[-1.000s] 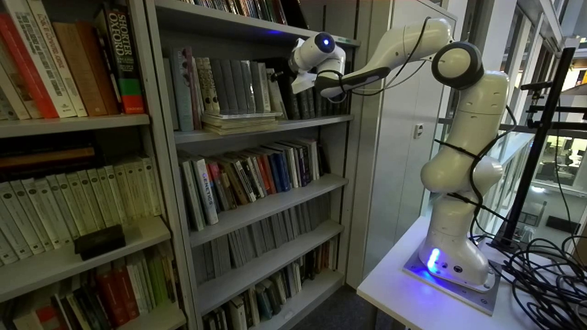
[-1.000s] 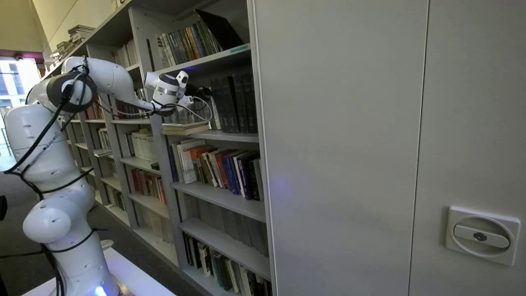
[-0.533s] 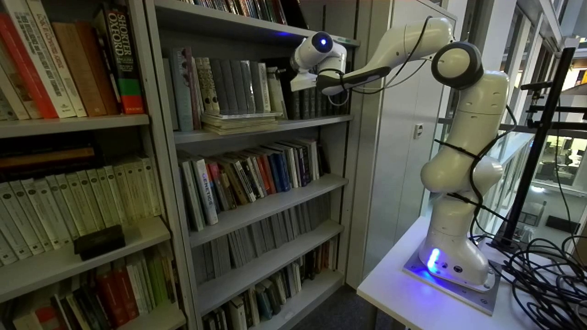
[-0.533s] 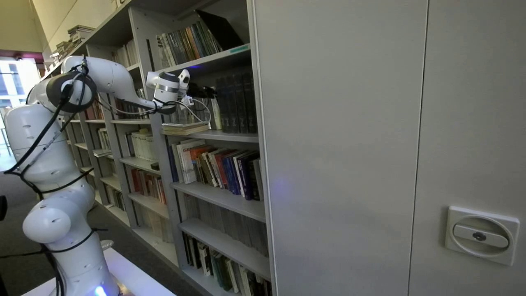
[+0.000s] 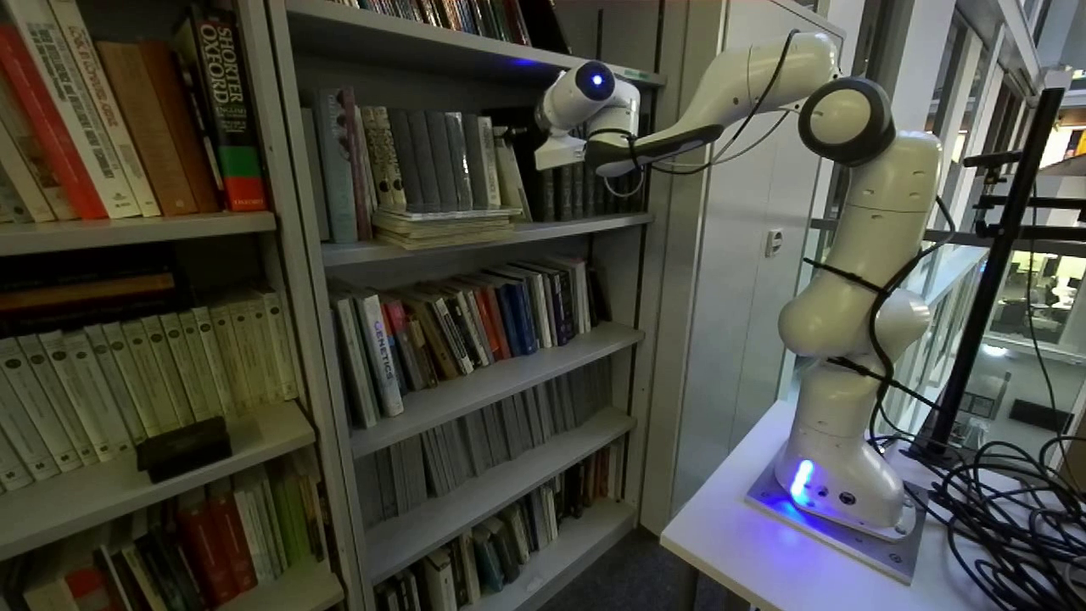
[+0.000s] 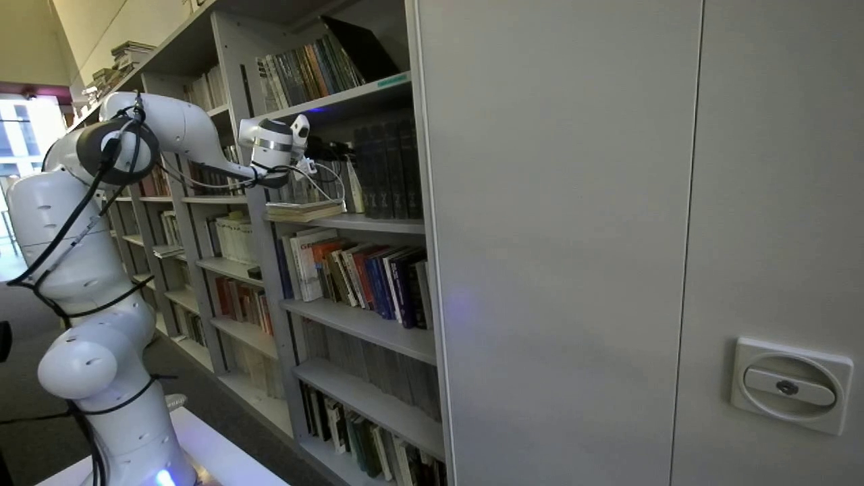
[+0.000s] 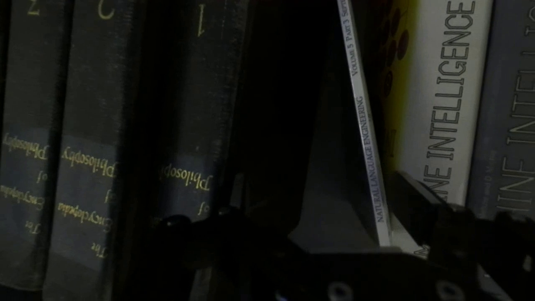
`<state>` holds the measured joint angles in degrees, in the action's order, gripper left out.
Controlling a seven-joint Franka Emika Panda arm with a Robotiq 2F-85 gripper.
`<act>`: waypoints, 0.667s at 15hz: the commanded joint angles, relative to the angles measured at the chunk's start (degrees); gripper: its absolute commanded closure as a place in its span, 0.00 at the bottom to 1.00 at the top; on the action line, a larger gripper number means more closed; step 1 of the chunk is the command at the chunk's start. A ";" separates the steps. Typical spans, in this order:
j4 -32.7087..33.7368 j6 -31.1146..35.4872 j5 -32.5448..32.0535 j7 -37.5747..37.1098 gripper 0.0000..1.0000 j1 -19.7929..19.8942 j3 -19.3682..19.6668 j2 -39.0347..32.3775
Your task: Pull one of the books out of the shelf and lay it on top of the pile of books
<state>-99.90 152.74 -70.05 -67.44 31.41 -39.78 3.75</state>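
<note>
A thin book (image 7: 368, 163) with a narrow white spine and dull grey cover leans in the shelf (image 5: 585, 225). My gripper (image 7: 319, 182) is open, with one finger on each side of this book. The book is much closer to the finger beside the pale "Intelligence" volume; I cannot tell whether they touch. In an exterior view, the gripper (image 6: 341, 150) reaches level into the shelf compartment; the arm partly hides it in the view with the robot base on the table. The pile of books (image 5: 445, 227) lies flat on the same board; it also shows elsewhere (image 6: 304, 212).
Dark encyclopedia volumes (image 7: 188, 104) stand beside one finger; a white-spined book (image 7: 447, 104) stands beside the other. Upright grey books (image 5: 433, 161) stand behind the pile. The shelf board above (image 5: 475, 42) is close over the wrist. A cabinet door (image 6: 553, 236) adjoins the shelf.
My gripper has shifted slightly, reaching closer to the dark volumes, then easing back a little. The dark volumes stand straighter than one second ago. The pile has not moved.
</note>
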 commanded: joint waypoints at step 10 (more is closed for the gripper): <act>4.23 -0.80 -7.69 0.46 0.05 -0.46 -2.03 -3.81</act>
<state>-99.20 152.74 -74.54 -67.43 31.36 -40.88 3.11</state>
